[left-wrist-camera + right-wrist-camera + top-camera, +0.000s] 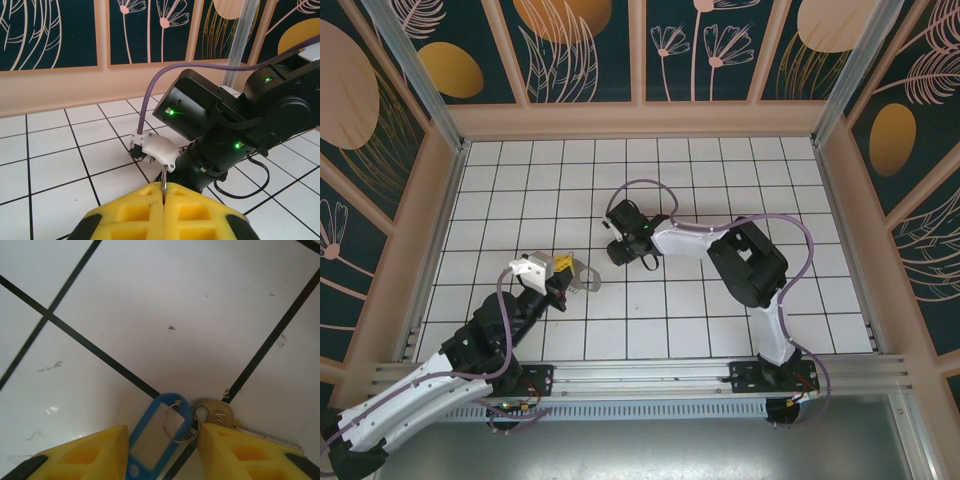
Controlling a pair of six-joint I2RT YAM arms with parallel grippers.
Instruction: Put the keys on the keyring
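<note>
In the right wrist view the key lies flat on a white tile, joined by a small split ring to a blue plastic tag. My right gripper is open low over them: the tag lies between its yellow fingers, and the right finger covers part of the key's blade. From above, the right gripper points down at mid-table. My left gripper is shut on the keyring, a thin loop sticking out toward the right arm. In the left wrist view the keyring stands edge-on in the closed left gripper.
The right arm's black wrist and purple cable stand just beyond the left gripper. Wooden walls ring the white tiled table. Open tiles lie at the back and on the right.
</note>
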